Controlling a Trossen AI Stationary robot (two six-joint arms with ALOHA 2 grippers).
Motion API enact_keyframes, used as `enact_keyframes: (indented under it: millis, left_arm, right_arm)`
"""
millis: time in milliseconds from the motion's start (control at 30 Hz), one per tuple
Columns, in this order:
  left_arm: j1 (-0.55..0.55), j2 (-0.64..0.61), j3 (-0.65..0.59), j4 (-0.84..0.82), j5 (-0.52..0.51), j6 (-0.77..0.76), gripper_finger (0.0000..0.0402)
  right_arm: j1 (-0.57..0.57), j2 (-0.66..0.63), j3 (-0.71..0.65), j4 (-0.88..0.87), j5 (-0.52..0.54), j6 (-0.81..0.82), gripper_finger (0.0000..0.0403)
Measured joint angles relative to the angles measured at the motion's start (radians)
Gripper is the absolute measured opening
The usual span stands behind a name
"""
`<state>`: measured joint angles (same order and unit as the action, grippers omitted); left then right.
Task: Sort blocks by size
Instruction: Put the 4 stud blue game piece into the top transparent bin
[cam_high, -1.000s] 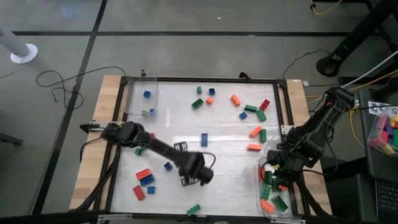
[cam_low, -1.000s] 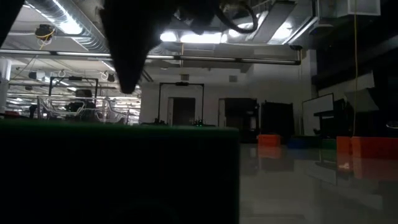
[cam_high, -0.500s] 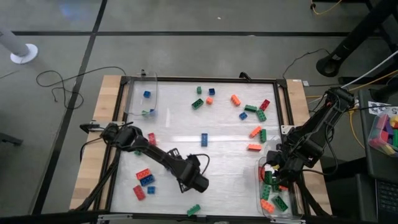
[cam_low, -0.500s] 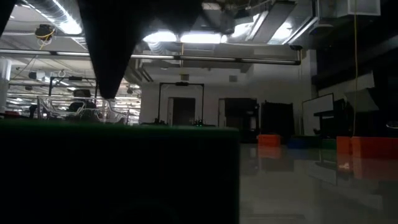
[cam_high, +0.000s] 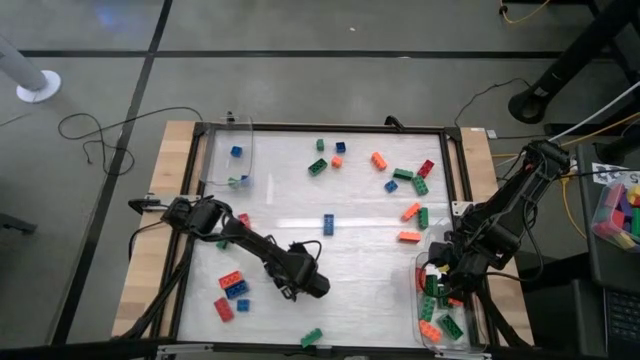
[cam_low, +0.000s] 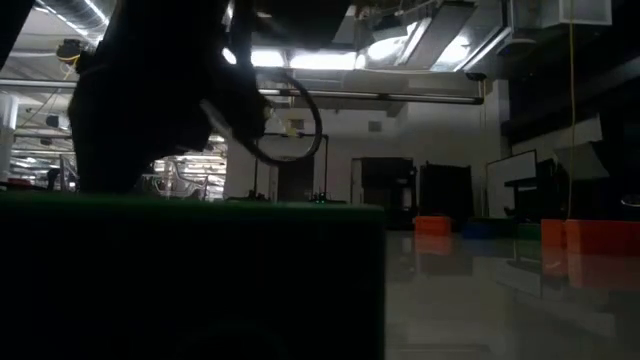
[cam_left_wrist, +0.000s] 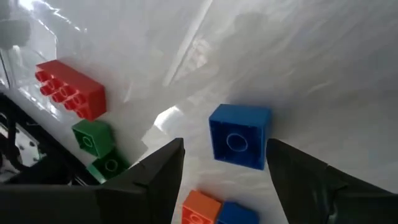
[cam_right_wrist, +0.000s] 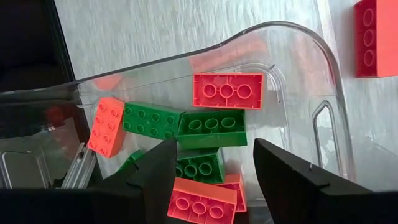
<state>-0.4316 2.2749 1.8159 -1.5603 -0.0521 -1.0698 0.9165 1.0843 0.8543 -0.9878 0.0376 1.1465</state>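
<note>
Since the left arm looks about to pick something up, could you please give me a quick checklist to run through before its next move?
1. Left hand open: ok, fingers apart.
2. Target between its fingers: ok, the small blue block sits in the gap, not yet gripped.
3. Block free of neighbours: ok, the red block and green blocks lie apart from it.
4. Small-block bin ready: ok, it already holds a blue block.
5. Right hand out of the way: ok, it hangs open over the right bin of long blocks.
6. Low view usable: not ok, a dark shape blocks it.
</note>
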Motion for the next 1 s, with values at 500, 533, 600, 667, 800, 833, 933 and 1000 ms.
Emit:
enact_keyframes:
  millis: [500,533,600,667,800,833,933,1000]
  left_arm:
    - [0.004,-0.007,-0.149,0.125,0.050,0.230,0.0214]
    - [0.005,-0.007,-0.149,0.131,0.050,0.253,0.0213]
    - [0.004,-0.007,-0.150,0.139,0.049,0.299,0.0213]
    - [0.004,-0.007,-0.150,0.141,0.048,0.324,0.0213]
    - [0.004,-0.006,-0.150,0.139,0.047,0.355,0.0213]
    - [0.004,-0.005,-0.150,0.139,0.047,0.361,0.0212]
    - [0.005,-0.004,-0.150,0.140,0.048,0.376,0.0194]
    - [0.010,-0.006,-0.150,0.143,0.053,0.389,0.0170]
  right_arm:
    - [0.000,0.000,0.000,0.000,0.000,0.000,0.0213]
    - [0.000,0.000,0.000,0.000,0.000,0.000,0.0213]
    - [0.000,0.000,0.000,0.000,0.000,0.000,0.0213]
    - [0.000,0.000,0.000,0.000,0.000,0.000,0.0213]
    - [0.000,0.000,0.000,0.000,0.000,0.000,0.0213]
    - [0.000,0.000,0.000,0.000,0.000,0.000,0.0213]
    - [0.000,0.000,0.000,0.000,0.000,0.000,0.0213]
    - [0.000,0.000,0.000,0.000,0.000,0.000,0.0213]
